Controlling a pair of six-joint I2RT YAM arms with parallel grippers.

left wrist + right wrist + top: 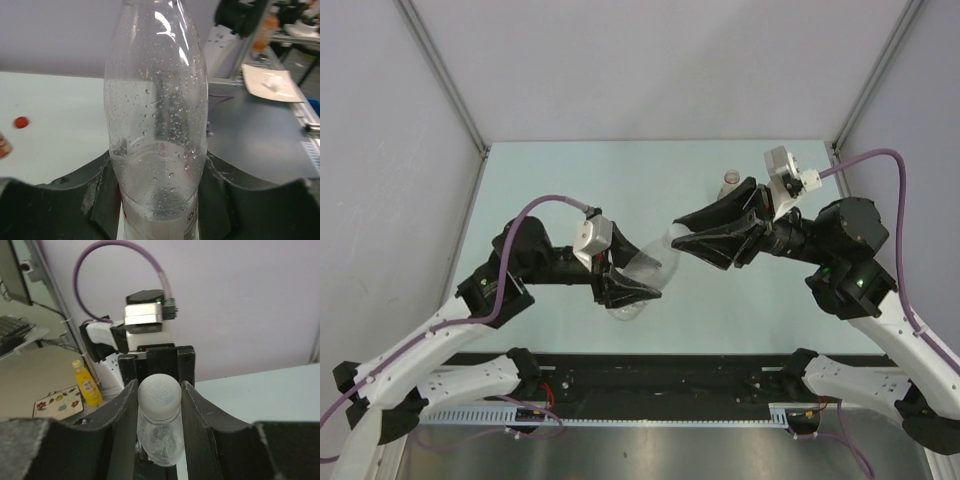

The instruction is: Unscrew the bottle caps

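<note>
Sharing one clear bottle [652, 268], left pincer [628, 290] grips body, right pincer [692, 238] cap [159, 394].

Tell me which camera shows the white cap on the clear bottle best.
The right wrist camera: the white cap sits centered, clamped between the fingers of the right gripper. From the top camera that gripper partly hides it. The left wrist camera shows only the body of the clear bottle; the cap falls outside the frame.
</note>
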